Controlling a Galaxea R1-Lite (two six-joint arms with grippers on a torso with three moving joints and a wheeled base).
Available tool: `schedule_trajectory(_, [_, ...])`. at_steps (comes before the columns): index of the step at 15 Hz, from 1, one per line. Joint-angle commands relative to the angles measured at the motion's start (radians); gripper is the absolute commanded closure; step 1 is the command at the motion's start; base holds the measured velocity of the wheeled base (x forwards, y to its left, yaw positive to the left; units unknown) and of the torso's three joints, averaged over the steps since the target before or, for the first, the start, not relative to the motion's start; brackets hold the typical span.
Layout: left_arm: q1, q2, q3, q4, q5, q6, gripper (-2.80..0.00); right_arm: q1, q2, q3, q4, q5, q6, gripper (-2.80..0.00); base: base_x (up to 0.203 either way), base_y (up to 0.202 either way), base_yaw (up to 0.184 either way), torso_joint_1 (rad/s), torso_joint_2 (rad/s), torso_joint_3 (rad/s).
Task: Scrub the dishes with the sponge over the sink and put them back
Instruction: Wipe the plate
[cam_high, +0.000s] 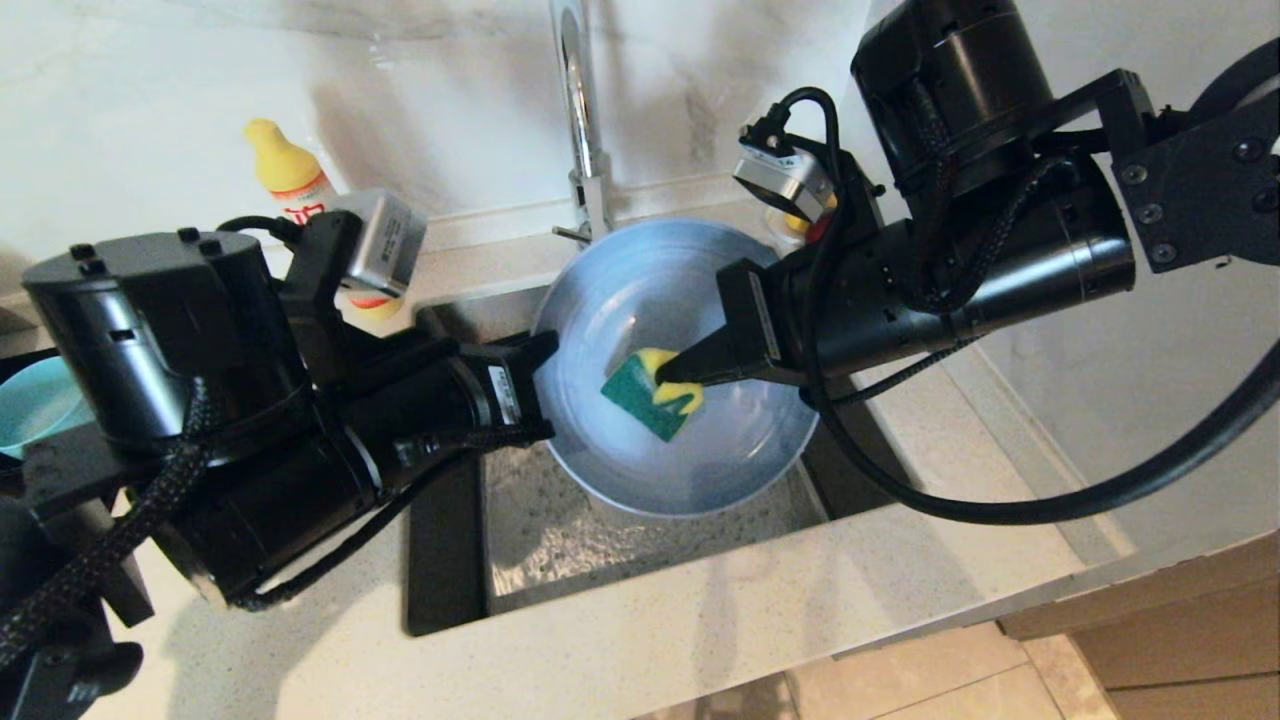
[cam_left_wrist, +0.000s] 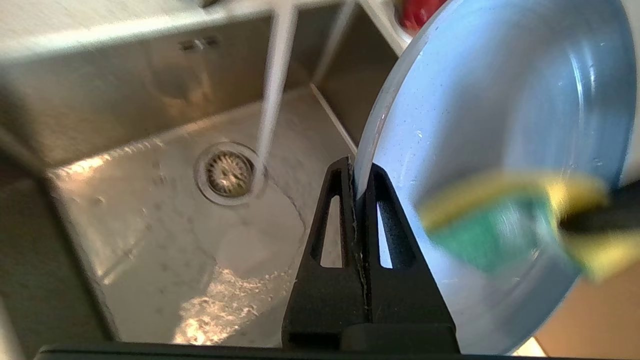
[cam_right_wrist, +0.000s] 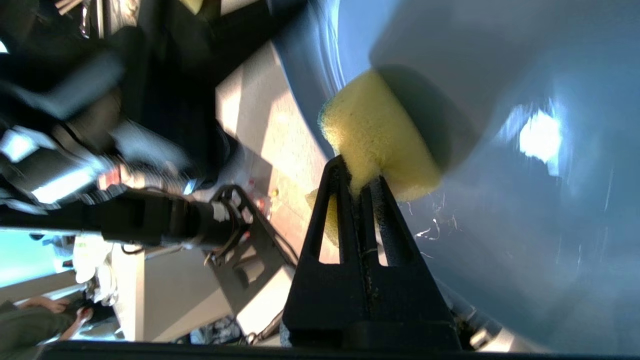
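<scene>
Our left gripper (cam_left_wrist: 359, 187) is clamped on the plate (cam_high: 640, 300) rim over the sink (cam_left_wrist: 150, 210). Our right gripper (cam_high: 668, 375) pinches the sponge (cam_high: 650, 393) against the plate's face.

No legible text or labels.

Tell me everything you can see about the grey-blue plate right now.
The grey-blue plate is wide, shallow and round, glossy like glazed ceramic, with a raised rim. It is held tilted over the sink, its inner face turned toward the right arm. The left claw is shut on its rim edge. The right claw presses the yellow-and-green sponge against the inner face. Water runs from the faucet beside it.
</scene>
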Motion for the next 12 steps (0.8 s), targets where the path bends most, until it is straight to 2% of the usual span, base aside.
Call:
schedule_trajectory(1, [-0.021,0.017,0.040,-0.042,0.001,0.002,0.00,-0.001,0.012,-0.008,-0.013,-0.017,0.001,0.00,0.000,0.000,0.000,0.000,0.00,0.000])
schedule_trajectory(3, [-0.029,0.023,0.087,-0.112,0.004,0.007,0.00,-0.004,0.011,-0.007,-0.043,-0.064,0.000,0.00,0.000,0.000,0.000,0.000,0.00,0.000])
schedule_trajectory(6, [-0.028,0.016,0.086,-0.115,0.010,0.005,0.00,-0.018,-0.001,-0.006,-0.036,-0.066,-0.002,0.00,0.000,0.000,0.000,0.000,0.00,0.000])
schedule_trajectory(12, [0.023,0.011,0.008,-0.109,0.046,0.002,0.00,-0.026,-0.110,0.029,0.089,-0.064,-0.015,0.00,0.000,0.000,0.000,0.000,0.00,0.000])
